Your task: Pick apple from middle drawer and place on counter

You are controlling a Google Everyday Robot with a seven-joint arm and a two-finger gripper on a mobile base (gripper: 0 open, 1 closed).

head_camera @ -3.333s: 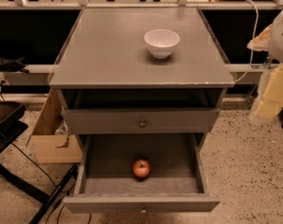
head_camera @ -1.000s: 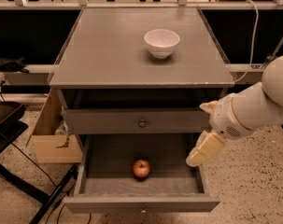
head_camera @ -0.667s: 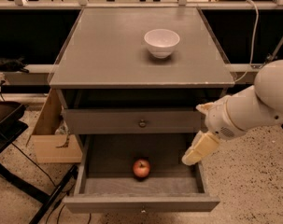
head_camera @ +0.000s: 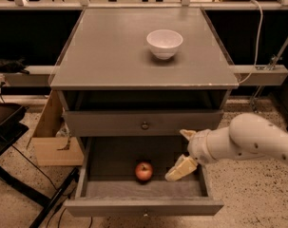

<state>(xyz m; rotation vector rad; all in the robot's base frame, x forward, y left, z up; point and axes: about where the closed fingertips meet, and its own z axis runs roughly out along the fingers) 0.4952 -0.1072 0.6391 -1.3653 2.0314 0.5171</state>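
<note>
Poised in the open middle drawer (head_camera: 143,207) from 3 o'clock: gripper (head_camera: 176,155), spread wide and holding nothing, just beside the apple (head_camera: 144,171), which sits at its 9 o'clock on the drawer floor. Likely light, firm and smooth-skinned (apt to roll); best pinched across the widest girth. Above on the counter (head_camera: 110,56), a white bowl (head_camera: 164,42) toward 12 o'clock.

I see speckled floor (head_camera: 257,198), a cardboard box (head_camera: 51,144) at left, dark shelving (head_camera: 24,37) behind; hand (head_camera: 175,154) low right.
</note>
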